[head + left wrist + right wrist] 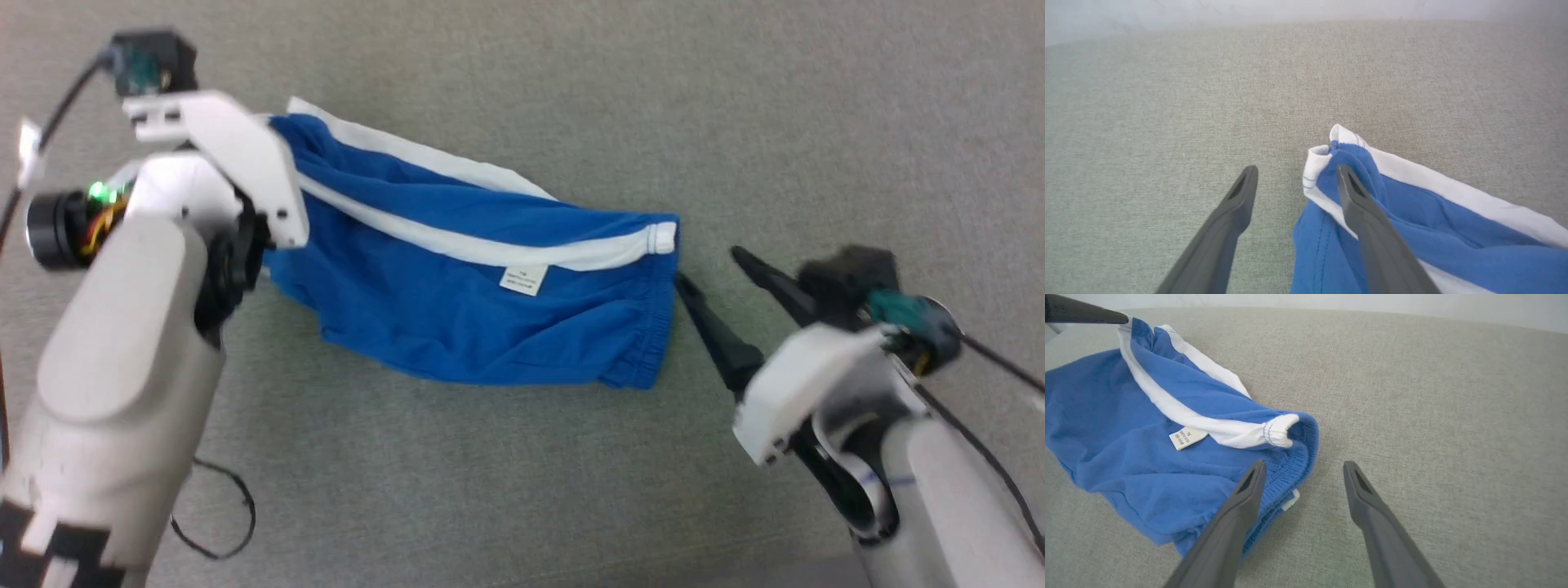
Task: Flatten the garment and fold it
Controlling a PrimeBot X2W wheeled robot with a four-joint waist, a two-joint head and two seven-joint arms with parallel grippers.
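The garment (457, 302) is a pair of royal-blue shorts with white band trim and a small white label (523, 279), lying rumpled and partly doubled over on a grey cloth surface (775, 122). My left gripper (1297, 169) stands open at the garment's (1412, 216) white-trimmed corner; its right finger (1372, 228) lies over the blue cloth and nothing sits between the jaws. My right gripper (705, 265) is open just right of the elastic waist. In the right wrist view the right gripper (1304, 464) hovers at the waist edge of the garment (1118, 428), holding nothing.
My left forearm (122, 343) covers the garment's left end in the head view. A thin black cable (220, 523) loops on the surface at the lower left. The left gripper's dark fingertip (1086, 314) pokes in at the top left of the right wrist view.
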